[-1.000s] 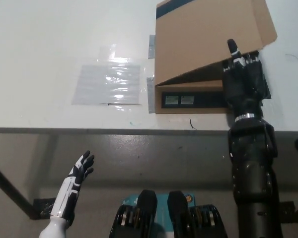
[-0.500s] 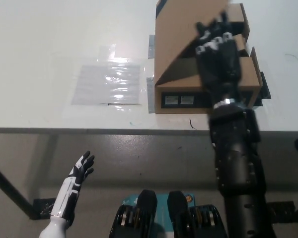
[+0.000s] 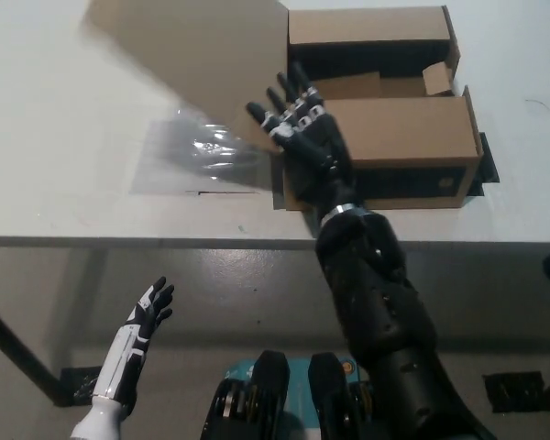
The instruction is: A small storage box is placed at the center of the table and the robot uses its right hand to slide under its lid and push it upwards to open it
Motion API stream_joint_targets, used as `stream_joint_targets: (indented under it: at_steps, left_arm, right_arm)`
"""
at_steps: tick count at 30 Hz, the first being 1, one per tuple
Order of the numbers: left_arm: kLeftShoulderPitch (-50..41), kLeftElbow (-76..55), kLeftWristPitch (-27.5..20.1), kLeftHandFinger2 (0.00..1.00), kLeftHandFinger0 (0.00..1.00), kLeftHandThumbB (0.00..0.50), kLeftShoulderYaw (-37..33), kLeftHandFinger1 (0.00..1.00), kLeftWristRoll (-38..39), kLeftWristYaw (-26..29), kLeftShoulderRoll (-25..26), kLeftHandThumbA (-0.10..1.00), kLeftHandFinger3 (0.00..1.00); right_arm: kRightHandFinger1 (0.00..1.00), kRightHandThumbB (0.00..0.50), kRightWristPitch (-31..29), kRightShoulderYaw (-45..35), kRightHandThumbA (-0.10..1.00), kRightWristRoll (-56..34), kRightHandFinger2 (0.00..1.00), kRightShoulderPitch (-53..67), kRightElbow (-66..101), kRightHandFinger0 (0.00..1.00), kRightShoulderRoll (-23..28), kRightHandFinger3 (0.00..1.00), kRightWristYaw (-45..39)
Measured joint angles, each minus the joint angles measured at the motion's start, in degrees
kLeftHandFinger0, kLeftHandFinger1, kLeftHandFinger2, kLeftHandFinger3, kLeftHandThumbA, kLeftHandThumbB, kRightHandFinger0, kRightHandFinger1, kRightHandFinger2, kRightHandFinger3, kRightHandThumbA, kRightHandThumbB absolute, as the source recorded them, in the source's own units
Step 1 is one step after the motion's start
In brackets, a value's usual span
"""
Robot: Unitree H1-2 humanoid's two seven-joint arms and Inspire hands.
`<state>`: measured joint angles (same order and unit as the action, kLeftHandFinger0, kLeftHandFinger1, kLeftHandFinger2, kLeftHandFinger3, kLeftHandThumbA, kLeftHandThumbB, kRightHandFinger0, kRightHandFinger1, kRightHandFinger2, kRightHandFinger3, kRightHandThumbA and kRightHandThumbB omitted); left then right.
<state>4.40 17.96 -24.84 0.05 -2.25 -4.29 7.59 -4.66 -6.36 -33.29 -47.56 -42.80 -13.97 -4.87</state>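
A brown cardboard storage box (image 3: pixel 385 128) sits on the white table (image 3: pixel 64 110). Its big lid (image 3: pixel 197 60) is swung over to the left, blurred, hanging out above the table's left part. The box's inside (image 3: pixel 367 73) shows dark, with a folded inner flap over its near half. My black right hand (image 3: pixel 298 124) is open, fingers spread, at the box's left front corner, just under the lid's lower edge. My white left hand (image 3: pixel 147 316) rests open low at the left, below the table's edge.
A clear plastic sheet (image 3: pixel 197 156) lies taped flat on the table left of the box, partly under the lid. Dark tape (image 3: pixel 484 170) holds the box at its right side. The table's front edge (image 3: pixel 165 240) runs across the picture's middle.
My right hand has swept from the box's right side across to its left front corner. The lid has swung from half raised over the box to fully thrown open leftward.
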Motion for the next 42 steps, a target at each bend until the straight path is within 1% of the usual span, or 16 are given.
stream_joint_targets:
  at_steps: [5, 6, 9, 11, 17, 20, 23, 27, 28, 30, 31, 34, 35, 40, 42]
  left_arm:
    - [0.09, 0.00, 0.00, 1.00, 1.00, 0.500, -0.07, 1.00, 0.07, -0.03, 0.02, 1.00, 1.00]
    - [0.10, 0.00, 0.00, 1.00, 1.00, 0.500, -0.11, 1.00, 0.03, -0.02, 0.03, 1.00, 1.00]
    - [0.22, 0.00, 0.00, 1.00, 1.00, 0.500, -0.24, 1.00, -0.01, -0.03, 0.12, 1.00, 1.00]
    - [0.37, -0.01, 0.00, 1.00, 1.00, 0.500, -0.31, 1.00, -0.03, -0.04, 0.28, 1.00, 1.00]
    - [0.44, -0.01, 0.00, 1.00, 1.00, 0.500, -0.35, 1.00, -0.19, -0.03, 0.74, 1.00, 1.00]
    - [0.60, -0.01, 0.00, 1.00, 1.00, 0.500, -0.49, 1.00, -0.32, -0.04, 0.73, 1.00, 1.00]
    - [0.61, -0.01, 0.00, 1.00, 1.00, 0.500, -0.50, 1.00, -0.43, -0.04, 0.75, 1.00, 1.00]
    - [0.60, -0.01, 0.00, 1.00, 1.00, 0.500, -0.50, 1.00, -0.70, -0.03, 0.77, 1.00, 1.00]
    - [0.60, -0.01, 0.01, 1.00, 1.00, 0.500, -0.50, 1.00, -0.76, -0.03, 0.77, 1.00, 1.00]
    - [0.59, 0.00, 0.02, 1.00, 1.00, 0.500, -0.50, 1.00, -0.89, -0.03, 0.75, 1.00, 1.00]
    - [0.59, 0.00, 0.02, 1.00, 1.00, 0.500, -0.50, 1.00, -0.95, -0.02, 0.74, 1.00, 1.00]
    - [0.59, 0.03, 0.04, 1.00, 1.00, 0.500, -0.50, 1.00, -1.11, -0.02, 0.73, 1.00, 1.00]
    - [0.59, 0.08, 0.04, 1.00, 1.00, 0.500, -0.50, 1.00, -1.13, -0.02, 0.72, 1.00, 1.00]
    - [0.54, 0.27, 0.09, 1.00, 1.00, 0.500, -0.48, 1.00, -1.18, -0.02, 0.69, 1.00, 1.00]
    - [0.54, 0.30, 0.11, 1.00, 1.00, 0.500, -0.48, 1.00, -1.18, -0.02, 0.68, 1.00, 1.00]
  right_arm:
    - [1.00, 0.271, -3.27, 0.63, 1.00, 2.47, 1.00, -3.78, -7.16, 1.00, -0.34, 1.00, -0.84]
    - [1.00, 0.288, -3.97, 0.74, 1.00, 3.04, 1.00, -4.23, -8.13, 1.00, -0.41, 1.00, -0.94]
    - [1.00, 0.292, -5.51, 1.15, 1.00, 4.35, 1.00, -4.95, -9.96, 1.00, -0.50, 1.00, -1.17]
    - [1.00, 0.326, -6.67, 1.38, 1.00, 5.34, 1.00, -5.26, -10.86, 1.00, -0.50, 1.00, -1.32]
    - [1.00, 0.330, -7.59, 2.06, 1.00, 6.98, 1.00, -5.09, -9.27, 1.00, -0.57, 1.00, -1.48]
    - [1.00, 0.322, -6.11, 3.20, 1.00, 7.84, 1.00, -4.41, -5.58, 1.00, -1.01, 1.00, -1.48]
    - [1.00, 0.357, -4.61, 4.21, 1.00, 8.53, 1.00, -3.43, -0.66, 1.00, -1.57, 1.00, -1.45]
    - [1.00, 0.342, -2.14, 4.88, 1.00, 9.30, 1.00, -2.74, 8.35, 1.00, -1.87, 1.00, -1.32]
    - [1.00, 0.356, -1.57, 4.90, 1.00, 9.48, 1.00, -2.65, 10.78, 1.00, -1.84, 1.00, -1.22]
    - [1.00, 0.360, -0.37, 4.91, 1.00, 9.60, 1.00, -2.37, 15.15, 1.00, -1.74, 1.00, -1.10]
    - [1.00, 0.375, 0.14, 4.90, 1.00, 9.61, 1.00, -2.17, 17.22, 1.00, -1.65, 1.00, -1.04]
    - [1.00, 0.391, 1.58, 4.89, 1.00, 9.58, 1.00, -1.50, 23.19, 1.00, -1.34, 1.00, -0.82]
    - [1.00, 0.386, 2.23, 4.88, 1.00, 9.56, 1.00, -1.33, 25.17, 1.00, -1.16, 1.00, -0.75]
    - [1.00, 0.397, 5.12, 4.69, 1.00, 9.41, 1.00, -0.81, 35.43, 1.00, 1.24, 1.00, -0.30]
    - [1.00, 0.390, 6.12, 4.41, 1.00, 9.22, 1.00, -0.51, 39.44, 1.00, 2.69, 1.00, -0.17]
